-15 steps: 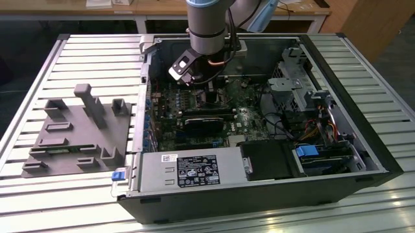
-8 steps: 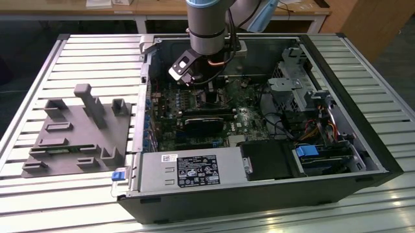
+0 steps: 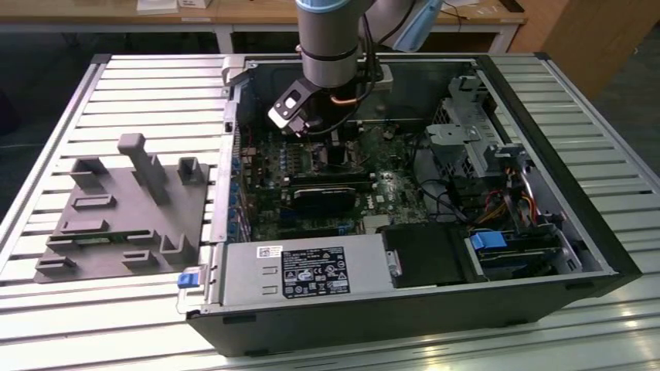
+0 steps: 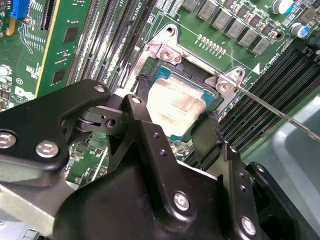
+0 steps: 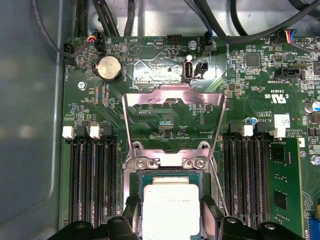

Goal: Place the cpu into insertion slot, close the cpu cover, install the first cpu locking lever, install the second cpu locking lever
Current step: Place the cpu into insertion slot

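My gripper (image 3: 332, 147) reaches down into the open computer case (image 3: 413, 325) over the motherboard. In both wrist views its two black fingers (image 4: 144, 87) stand on either side of the cpu (image 4: 177, 107), a pale silvery square. The cpu (image 5: 171, 207) lies in or just above the insertion slot (image 5: 167, 162), whose silvery rim (image 4: 167, 50) shows behind it. The gripper (image 5: 171, 215) is open around the chip. The cpu cover (image 5: 172, 96) stands swung back, its window showing green board. A thin wire locking lever (image 4: 270, 107) sticks out beside the socket.
Dark memory slots (image 5: 95, 175) flank the socket on both sides. A coin battery (image 5: 109, 67) and cables lie beyond the cover. In the exterior view, a grey fixture (image 3: 124, 209) sits at the left, a power supply (image 3: 299, 270) in front and a drive cage (image 3: 464, 131) at the right.
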`<state>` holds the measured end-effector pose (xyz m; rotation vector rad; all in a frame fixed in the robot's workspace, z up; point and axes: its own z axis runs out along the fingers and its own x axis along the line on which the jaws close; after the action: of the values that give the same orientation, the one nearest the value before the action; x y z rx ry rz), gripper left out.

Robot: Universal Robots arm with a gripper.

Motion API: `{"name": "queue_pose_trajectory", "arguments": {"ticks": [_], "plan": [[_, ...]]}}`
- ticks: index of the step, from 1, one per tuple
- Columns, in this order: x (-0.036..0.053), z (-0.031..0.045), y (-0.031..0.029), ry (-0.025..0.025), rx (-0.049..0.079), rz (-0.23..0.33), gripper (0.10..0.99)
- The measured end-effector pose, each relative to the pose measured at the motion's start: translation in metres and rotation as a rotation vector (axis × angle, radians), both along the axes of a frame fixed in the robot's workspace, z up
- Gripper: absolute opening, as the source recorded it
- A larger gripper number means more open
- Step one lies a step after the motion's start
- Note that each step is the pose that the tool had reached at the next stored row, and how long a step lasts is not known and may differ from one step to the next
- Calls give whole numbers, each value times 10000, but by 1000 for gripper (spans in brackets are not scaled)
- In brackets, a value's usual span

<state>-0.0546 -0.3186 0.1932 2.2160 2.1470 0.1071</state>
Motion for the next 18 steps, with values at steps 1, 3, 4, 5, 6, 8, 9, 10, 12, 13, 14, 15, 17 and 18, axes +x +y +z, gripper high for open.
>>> {"name": "queue_pose_trajectory", "arguments": {"ticks": [1,3,4,5,6,8,9,10,12,13,14,15,17,18], "plan": [[0,4,0,0,0,0,612],[0,26,0,-1,1,0,612],[0,42,0,0,0,-1,612],[0,61,0,0,0,0,612],[0,81,0,-1,0,0,612],[0,123,0,0,-1,0,612],[0,141,0,1,-1,-1,612],[0,158,0,0,0,0,612],[0,184,0,0,-1,0,612],[0,190,0,1,-1,0,612],[0,189,0,-1,1,0,612],[0,189,0,-1,2,0,612],[0,190,0,-1,2,0,612],[0,190,0,-1,1,0,612]]}}
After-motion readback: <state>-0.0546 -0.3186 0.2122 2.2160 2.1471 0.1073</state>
